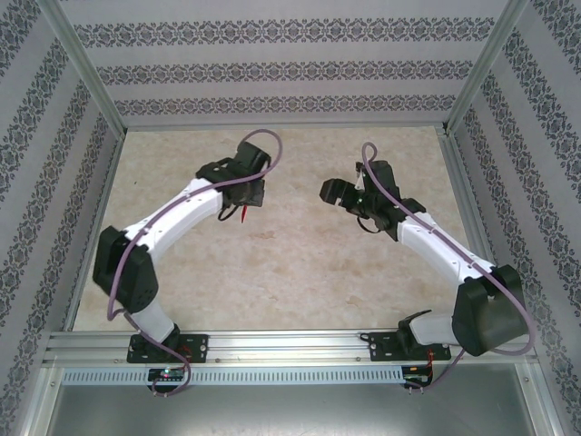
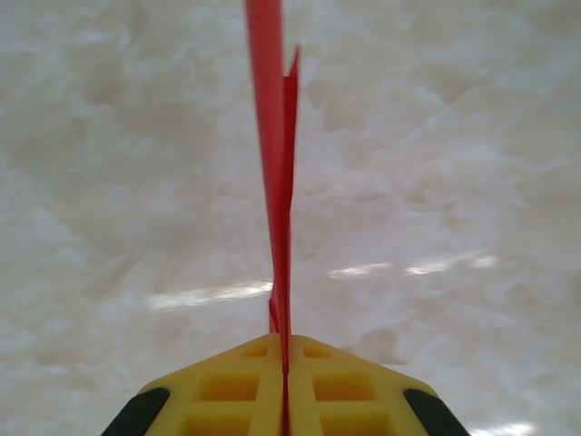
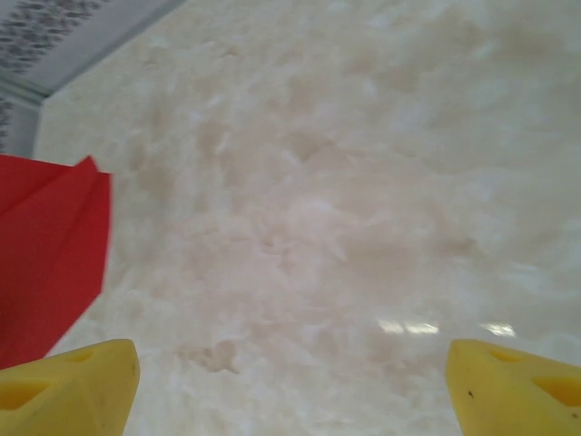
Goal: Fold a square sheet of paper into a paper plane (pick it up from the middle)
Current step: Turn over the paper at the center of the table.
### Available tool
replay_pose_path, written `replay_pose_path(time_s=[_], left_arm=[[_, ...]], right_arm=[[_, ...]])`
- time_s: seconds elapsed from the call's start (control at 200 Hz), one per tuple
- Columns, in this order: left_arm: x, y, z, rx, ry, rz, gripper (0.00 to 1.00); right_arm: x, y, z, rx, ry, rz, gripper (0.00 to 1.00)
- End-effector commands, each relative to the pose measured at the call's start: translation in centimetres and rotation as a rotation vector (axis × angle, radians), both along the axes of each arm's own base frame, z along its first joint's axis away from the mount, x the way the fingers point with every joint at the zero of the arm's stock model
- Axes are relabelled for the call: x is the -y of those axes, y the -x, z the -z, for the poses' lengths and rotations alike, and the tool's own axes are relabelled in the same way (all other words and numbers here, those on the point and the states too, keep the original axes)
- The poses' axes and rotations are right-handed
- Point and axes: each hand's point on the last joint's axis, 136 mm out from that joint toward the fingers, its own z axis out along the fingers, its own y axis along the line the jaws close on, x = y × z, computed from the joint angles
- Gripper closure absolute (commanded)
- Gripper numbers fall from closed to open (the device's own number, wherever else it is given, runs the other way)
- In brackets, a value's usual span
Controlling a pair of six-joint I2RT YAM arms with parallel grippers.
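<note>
Looks near the end of folding, with the left claw (image 2: 284,354) pinched tight on the red paper plane (image 2: 277,182), held edge-on above the table (image 2: 109,182). Right claw (image 3: 290,386) spread wide and empty, close beside the plane's flank. Probably calls next for setting it down gently, without crushing the folds.

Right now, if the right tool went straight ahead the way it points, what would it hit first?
Probably the bare table, straight ahead of the right tool. The red paper plane, pinched in the left tool, sits off to the side of that line, though depth is unclear.
</note>
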Motion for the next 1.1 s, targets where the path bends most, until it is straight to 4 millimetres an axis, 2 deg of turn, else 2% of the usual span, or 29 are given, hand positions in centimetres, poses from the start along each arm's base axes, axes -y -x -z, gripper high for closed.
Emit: replay_pose_path(time_s=[0.0, 0.105, 0.24, 0.32, 0.435, 0.555, 0.654, 0.759, 0.839, 0.959, 1.094], left_arm=[[-3.2, 0.6, 1.4, -0.034, -0.375, -0.032, 0.91], [-1.2, 0.0, 3.3, -0.066, -0.377, -0.028, 0.90], [3.1, -0.6, 6.5, -0.131, -0.174, -0.019, 0.84], [5.4, -1.0, 8.1, -0.176, -0.086, -0.006, 0.82], [7.6, -1.9, 9.6, -0.223, -0.012, 0.004, 0.77], [9.9, -2.7, 9.6, -0.262, 0.130, 0.032, 0.67], [10.8, -3.5, 8.0, -0.257, 0.265, 0.048, 0.58], [10.3, -4.2, 5.6, -0.232, 0.414, 0.050, 0.50], [8.5, -4.8, 4.4, -0.199, 0.487, 0.015, 0.46], [3.1, -5.4, 4.0, -0.137, 0.495, -0.120, 0.42], [-2.8, -4.7, 4.5, -0.098, 0.508, -0.271, 0.37]], right_arm=[[2.8, 0.5, 0.9, 0.007, 0.106, 0.104, 0.12], [3.9, 0.8, 1.4, -0.001, 0.121, 0.154, 0.12], [4.9, 1.2, 2.1, -0.014, 0.118, 0.199, 0.12], [4.8, 1.5, 2.4, -0.029, 0.100, 0.197, 0.13], [4.4, 2.0, 2.4, -0.037, 0.070, 0.191, 0.13], [4.3, 2.4, 2.5, -0.041, 0.061, 0.189, 0.13], [3.9, 2.8, 2.3, -0.034, 0.058, 0.177, 0.13], [2.4, 2.7, 2.1, -0.024, 0.048, 0.144, 0.15], [0.1, 2.6, 2.1, -0.024, 0.046, 0.099, 0.17], [-4.8, 2.2, 2.5, -0.042, 0.052, 0.008, 0.26], [-10.8, 1.8, 2.8, -0.046, 0.080, -0.099, 0.38]])
